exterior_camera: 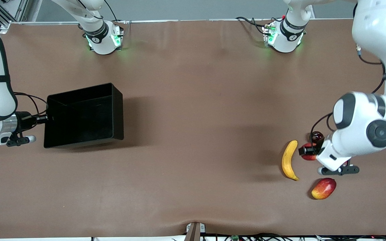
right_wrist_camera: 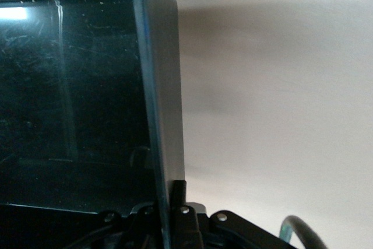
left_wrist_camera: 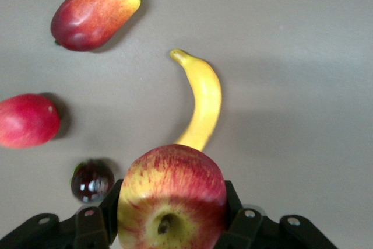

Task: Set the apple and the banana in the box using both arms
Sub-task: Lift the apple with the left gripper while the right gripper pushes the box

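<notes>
My left gripper (exterior_camera: 308,151) is shut on the apple (exterior_camera: 311,156), red with yellow streaks, held well above the table beside the banana (exterior_camera: 289,164). In the left wrist view the apple (left_wrist_camera: 172,199) sits between the black fingers (left_wrist_camera: 96,225), stem dimple toward the camera, with the banana (left_wrist_camera: 203,100) lying on the table past it. My right gripper (exterior_camera: 46,117) is shut on the end wall of the black box (exterior_camera: 85,92) at the right arm's end of the table. In the right wrist view the wall (right_wrist_camera: 160,86) runs between the fingers (right_wrist_camera: 178,193). The box holds no fruit.
A red-yellow mango-like fruit (exterior_camera: 324,188) lies nearer the front camera than the banana. A small dark red fruit (exterior_camera: 316,136) lies beside the left gripper. The left wrist view also shows a plain red fruit (left_wrist_camera: 26,121), the dark one (left_wrist_camera: 92,180) and the mango-like one (left_wrist_camera: 96,13).
</notes>
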`<state>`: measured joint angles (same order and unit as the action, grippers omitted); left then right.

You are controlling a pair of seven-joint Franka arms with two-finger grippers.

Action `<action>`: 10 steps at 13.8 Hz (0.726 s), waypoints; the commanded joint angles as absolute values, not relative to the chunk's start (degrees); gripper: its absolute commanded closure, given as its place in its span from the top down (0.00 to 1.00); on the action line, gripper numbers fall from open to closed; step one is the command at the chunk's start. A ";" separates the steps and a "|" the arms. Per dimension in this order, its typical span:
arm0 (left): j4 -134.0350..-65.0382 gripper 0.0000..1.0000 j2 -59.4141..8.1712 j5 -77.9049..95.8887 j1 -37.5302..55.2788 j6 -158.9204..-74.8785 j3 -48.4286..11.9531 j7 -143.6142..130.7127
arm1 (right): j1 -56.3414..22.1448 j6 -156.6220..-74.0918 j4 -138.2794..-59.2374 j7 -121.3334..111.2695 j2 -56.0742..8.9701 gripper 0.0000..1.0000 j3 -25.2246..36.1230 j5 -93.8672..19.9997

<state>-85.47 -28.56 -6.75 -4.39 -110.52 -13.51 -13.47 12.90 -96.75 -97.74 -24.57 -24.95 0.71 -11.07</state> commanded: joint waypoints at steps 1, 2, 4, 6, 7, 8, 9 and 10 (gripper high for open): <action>-91.75 0.00 -21.73 -6.07 -4.75 -109.17 -14.49 -14.67 | 5.83 -95.19 -97.56 -17.17 -22.42 0.00 0.62 -12.57; -92.28 0.00 -20.49 -6.06 -4.92 -107.77 -15.46 -15.55 | 2.58 -95.01 -96.43 -13.05 -22.33 0.00 0.70 -12.74; -93.33 0.00 -18.47 -6.06 -4.83 -105.74 -16.25 -17.22 | -3.92 -94.22 -94.49 -4.44 -22.50 0.00 0.70 -12.83; -94.57 0.00 -17.41 -5.98 -4.83 -105.73 -16.70 -17.84 | -9.55 -94.65 -92.82 2.34 -22.67 0.00 0.70 -14.40; -94.66 0.00 -17.40 -5.98 -4.83 -105.73 -17.13 -18.28 | -12.36 -95.35 -92.64 5.24 -22.76 0.00 0.70 -17.72; -94.66 0.00 -17.40 -5.89 -4.92 -105.65 -17.92 -20.02 | -15.26 -97.28 -92.20 7.62 -23.37 0.00 0.79 -20.71; -94.66 0.00 -17.40 -5.98 -4.92 -105.56 -18.71 -21.61 | -18.25 -100.08 -91.41 10.95 -24.25 0.00 0.79 -21.61; -94.66 0.00 -17.40 -5.98 -4.83 -105.64 -19.16 -22.40 | -20.54 -102.46 -91.23 13.42 -25.56 0.00 0.79 -21.97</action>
